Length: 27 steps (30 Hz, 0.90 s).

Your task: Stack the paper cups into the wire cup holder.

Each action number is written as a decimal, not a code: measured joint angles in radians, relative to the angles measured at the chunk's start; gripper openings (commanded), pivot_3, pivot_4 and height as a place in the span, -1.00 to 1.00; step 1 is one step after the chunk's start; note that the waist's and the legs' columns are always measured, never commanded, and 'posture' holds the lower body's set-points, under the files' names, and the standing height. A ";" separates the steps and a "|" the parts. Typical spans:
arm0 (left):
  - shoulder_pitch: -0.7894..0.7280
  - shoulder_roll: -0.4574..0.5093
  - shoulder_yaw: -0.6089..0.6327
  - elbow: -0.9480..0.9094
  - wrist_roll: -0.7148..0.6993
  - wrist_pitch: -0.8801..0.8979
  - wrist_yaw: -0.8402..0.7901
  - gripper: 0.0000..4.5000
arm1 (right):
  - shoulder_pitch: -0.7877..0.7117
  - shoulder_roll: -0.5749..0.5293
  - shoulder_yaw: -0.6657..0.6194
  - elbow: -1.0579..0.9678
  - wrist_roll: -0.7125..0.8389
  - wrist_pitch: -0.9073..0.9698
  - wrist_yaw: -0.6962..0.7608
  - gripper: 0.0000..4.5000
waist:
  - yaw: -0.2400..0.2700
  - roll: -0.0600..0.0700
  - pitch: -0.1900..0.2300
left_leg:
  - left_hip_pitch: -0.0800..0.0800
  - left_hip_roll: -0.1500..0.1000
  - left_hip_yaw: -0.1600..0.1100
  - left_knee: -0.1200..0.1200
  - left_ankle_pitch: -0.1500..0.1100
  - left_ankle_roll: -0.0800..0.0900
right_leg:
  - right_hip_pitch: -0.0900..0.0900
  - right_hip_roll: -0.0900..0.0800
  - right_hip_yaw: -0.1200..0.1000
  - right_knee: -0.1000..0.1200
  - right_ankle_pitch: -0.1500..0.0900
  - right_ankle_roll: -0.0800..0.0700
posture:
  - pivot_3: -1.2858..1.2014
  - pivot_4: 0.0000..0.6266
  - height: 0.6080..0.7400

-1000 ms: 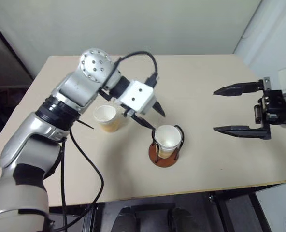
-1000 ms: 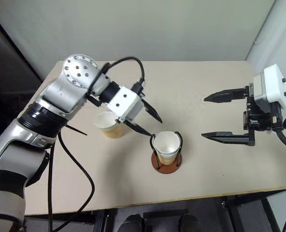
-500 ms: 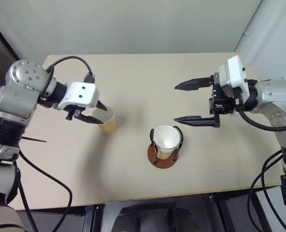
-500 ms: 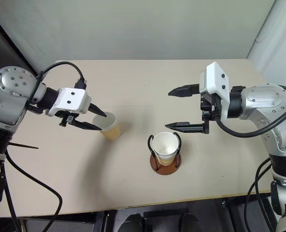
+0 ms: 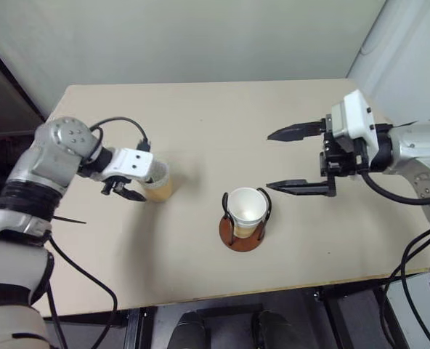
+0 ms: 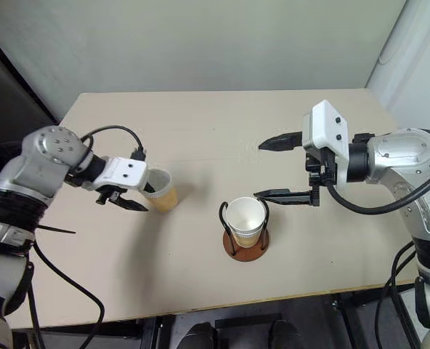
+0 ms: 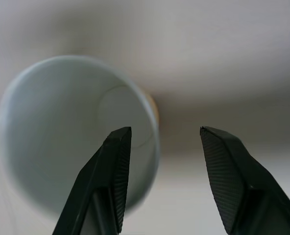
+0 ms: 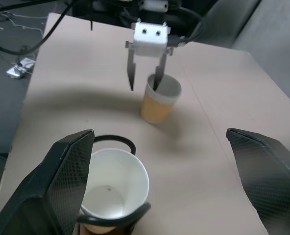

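A loose paper cup (image 5: 159, 185) stands upright on the table, left of the wire cup holder (image 5: 237, 243). My left gripper (image 5: 146, 187) points down over it, open. One finger (image 8: 157, 73) is inside the cup (image 8: 159, 100) and the other is outside, with the cup's wall between them. The holder has another paper cup (image 5: 248, 206) seated upright inside its black loops. My right gripper (image 5: 269, 161) hovers wide open above the table, just right of the holder, with nothing between its fingers.
The beige table (image 5: 200, 109) is bare around the cups. A grey wall runs behind its far edge. Black cables hang from my left arm (image 5: 91, 283) past the table's front-left edge.
My left gripper swung away from the holder to the loose cup and dropped over its rim. The right gripper came in a little toward the holder, still wide open.
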<state>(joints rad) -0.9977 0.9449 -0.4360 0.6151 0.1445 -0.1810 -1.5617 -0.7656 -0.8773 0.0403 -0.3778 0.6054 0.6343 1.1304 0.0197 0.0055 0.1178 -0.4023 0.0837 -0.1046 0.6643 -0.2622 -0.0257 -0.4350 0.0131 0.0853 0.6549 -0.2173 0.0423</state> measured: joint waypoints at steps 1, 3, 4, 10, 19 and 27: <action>-0.002 -0.007 0.000 0.009 0.006 -0.007 0.000 -0.50 | 0.002 -0.001 -0.003 -0.006 0.000 0.004 -0.004 1.00 | 0.000 0.000 0.000 | 0.000 0.000 0.000 0.000 0.000 0.000 | 0.000 0.000 0.000 0.000 0.000 0.000 | 0.03 -0.52 1.00; -0.007 -0.018 0.001 0.026 0.015 -0.018 0.000 -0.83 | 0.007 -0.003 -0.009 -0.017 0.000 0.009 -0.011 1.00 | 0.000 0.000 0.000 | 0.000 0.000 0.000 0.000 0.000 0.000 | 0.000 0.001 0.000 0.000 0.000 0.000 | 0.03 -0.52 1.00; -0.009 -0.021 0.001 0.032 0.017 -0.023 -0.001 -0.99 | 0.008 -0.003 -0.013 -0.020 0.001 0.011 -0.013 1.00 | 0.000 0.000 0.000 | 0.000 0.000 0.000 0.000 0.000 0.000 | 0.000 0.001 0.000 0.000 0.000 0.000 | 0.03 -0.52 1.00; -0.022 -0.012 0.020 0.032 -0.025 -0.027 -0.012 -0.99 | 0.016 -0.015 -0.023 -0.025 0.001 0.016 -0.013 1.00 | 0.000 0.000 0.000 | 0.000 0.000 0.000 0.000 0.000 0.000 | 0.000 0.001 0.000 -0.001 0.000 0.000 | 0.03 -0.52 1.00; -0.215 0.023 0.025 -0.343 -0.595 0.187 -0.019 -0.99 | 0.163 -0.175 -0.243 -0.024 0.115 0.015 0.137 1.00 | 0.024 0.000 0.000 | -0.009 -0.001 0.006 0.001 0.004 -0.008 | 0.000 0.000 0.001 -0.009 0.000 0.001 | 0.03 -0.52 1.00; -0.285 -0.012 -0.148 -0.491 -0.819 0.161 -0.020 -0.99 | 0.274 -0.253 -0.393 -0.049 0.156 0.017 0.157 1.00 | 0.008 0.001 0.000 | -0.001 -0.001 0.012 0.001 0.002 -0.005 | 0.006 0.001 0.004 -0.008 0.000 0.005 | 0.03 -0.52 1.00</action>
<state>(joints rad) -1.2825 0.9326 -0.5844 0.1237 -0.6748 -0.0195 -1.5818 -0.4917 -1.1302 -0.3526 -0.4266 0.7610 0.6513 1.2870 0.0273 0.0067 0.1176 -0.4035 0.0823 -0.0921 0.6656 -0.2597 -0.0312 -0.4287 0.0141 0.0888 0.6473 -0.2171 0.0476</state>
